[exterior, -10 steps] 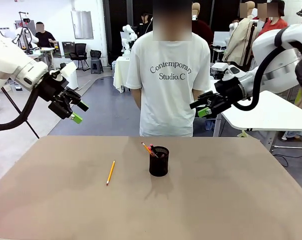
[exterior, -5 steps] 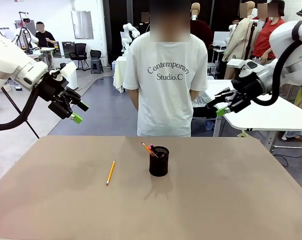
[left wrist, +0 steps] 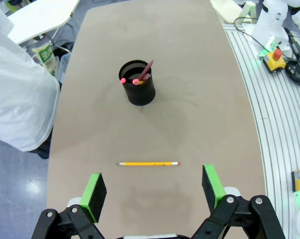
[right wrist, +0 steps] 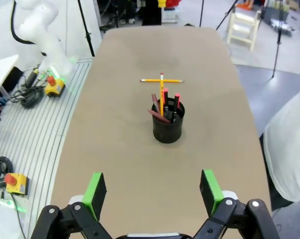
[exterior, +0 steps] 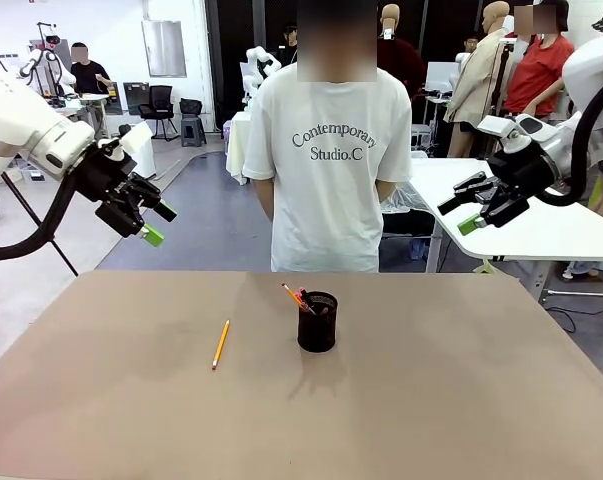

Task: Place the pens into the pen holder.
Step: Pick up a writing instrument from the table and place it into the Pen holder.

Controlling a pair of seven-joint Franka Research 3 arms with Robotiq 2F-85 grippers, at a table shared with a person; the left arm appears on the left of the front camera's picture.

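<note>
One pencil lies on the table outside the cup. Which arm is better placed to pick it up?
Left, probably. The pencil lies left of the cup, on the robot's left side, and the open left end effector faces it. The open right end effector hangs farther off, beyond the cup.

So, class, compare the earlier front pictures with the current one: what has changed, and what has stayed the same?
The right gripper swung away toward the picture's right, open and empty; nothing was grasped or released. The left gripper, the loose pencil on the table and the pen holder with its pens stayed put.
</note>
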